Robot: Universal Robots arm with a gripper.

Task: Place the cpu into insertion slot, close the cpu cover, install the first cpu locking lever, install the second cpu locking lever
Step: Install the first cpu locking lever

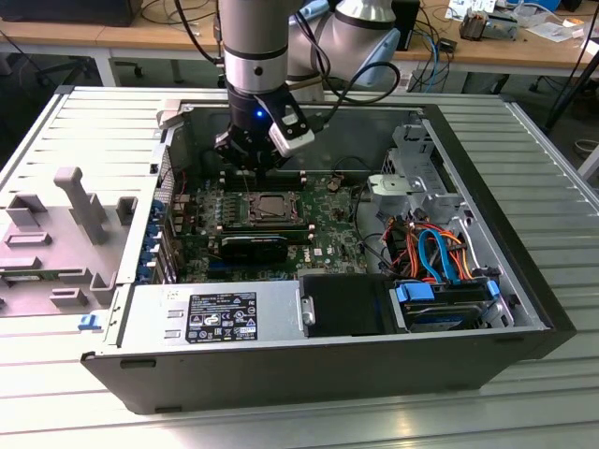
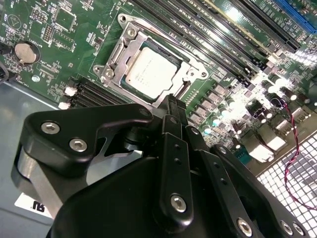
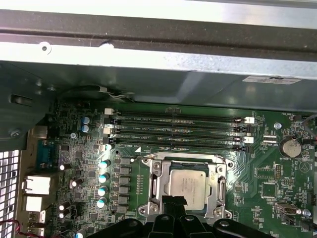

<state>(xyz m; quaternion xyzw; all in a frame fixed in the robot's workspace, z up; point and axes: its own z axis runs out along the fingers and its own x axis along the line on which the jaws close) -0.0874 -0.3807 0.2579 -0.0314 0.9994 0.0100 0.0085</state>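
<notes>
CPU [image 2: 150,69] sat flat in the slot [image 3: 153,184] on the green board [image 3: 262,166], its silver top showing through the cover [image 2: 120,53], which I saw lying down around it in both wrist views. From my remote seat I had the gripper [image 1: 251,154] hanging above the socket's far edge inside the case [image 1: 309,369], its black fingers [image 2: 172,111] drawn together on nothing just beside the cover's rim. Memory slots [image 3: 178,130] lay close along two opposite sides of the socket, with chokes and capacitors along another edge.
</notes>
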